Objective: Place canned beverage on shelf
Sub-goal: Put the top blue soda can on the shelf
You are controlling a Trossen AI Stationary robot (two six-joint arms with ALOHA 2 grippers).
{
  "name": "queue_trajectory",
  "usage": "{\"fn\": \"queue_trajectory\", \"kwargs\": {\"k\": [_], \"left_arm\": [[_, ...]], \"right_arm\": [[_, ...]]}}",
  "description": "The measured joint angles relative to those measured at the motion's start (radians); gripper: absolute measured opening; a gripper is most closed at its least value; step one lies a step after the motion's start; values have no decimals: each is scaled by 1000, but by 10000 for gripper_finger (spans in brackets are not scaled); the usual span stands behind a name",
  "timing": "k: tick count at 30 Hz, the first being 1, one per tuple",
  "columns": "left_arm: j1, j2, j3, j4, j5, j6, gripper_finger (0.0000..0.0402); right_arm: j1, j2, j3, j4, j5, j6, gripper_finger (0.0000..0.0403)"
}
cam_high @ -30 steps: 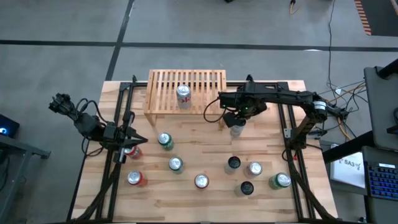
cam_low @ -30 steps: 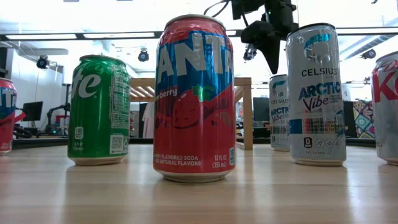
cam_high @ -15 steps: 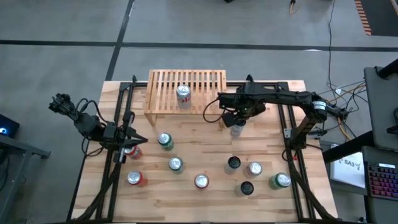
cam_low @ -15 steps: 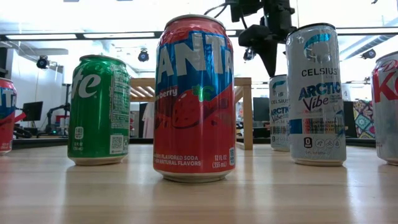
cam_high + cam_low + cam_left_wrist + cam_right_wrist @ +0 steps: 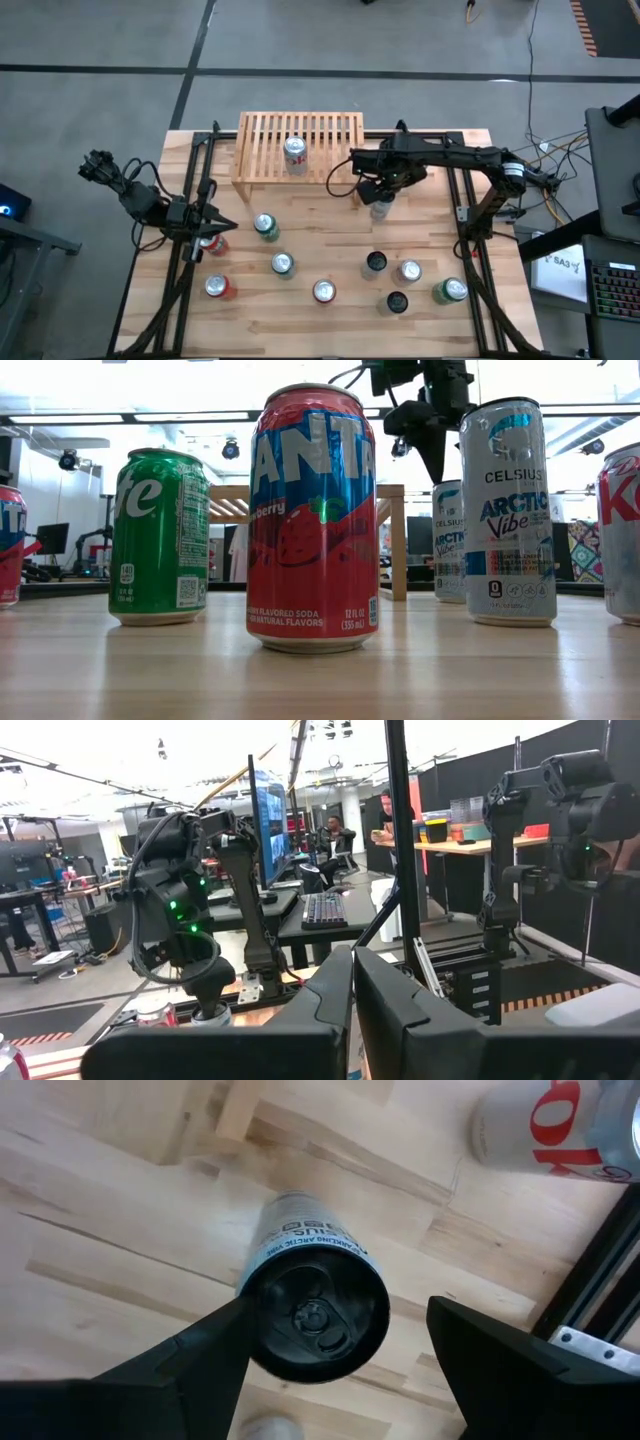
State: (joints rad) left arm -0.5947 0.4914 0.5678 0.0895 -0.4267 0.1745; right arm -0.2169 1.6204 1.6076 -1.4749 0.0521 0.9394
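The shelf, a low slatted light-wood rack, stands at the table's far side with one silver can upright on its top. A silver Celsius can with a black top stands on the table just right of the shelf. My right gripper hangs open above it and points down, with a finger over each side of the can top. In the low view its fingertips end just above that can. My left gripper waits shut and level at the table's left.
Several upright cans stand on the near half of the table: green, red, black-topped, green. A red can stands under my left gripper. The black frame rails run along both sides.
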Motion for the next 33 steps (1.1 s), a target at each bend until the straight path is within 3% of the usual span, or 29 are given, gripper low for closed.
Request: {"fn": "queue_trajectory", "kwargs": {"k": [33], "left_arm": [[0,0,0,0,0,0,0]], "right_arm": [[0,19,-9,43,-9,11,288]]}}
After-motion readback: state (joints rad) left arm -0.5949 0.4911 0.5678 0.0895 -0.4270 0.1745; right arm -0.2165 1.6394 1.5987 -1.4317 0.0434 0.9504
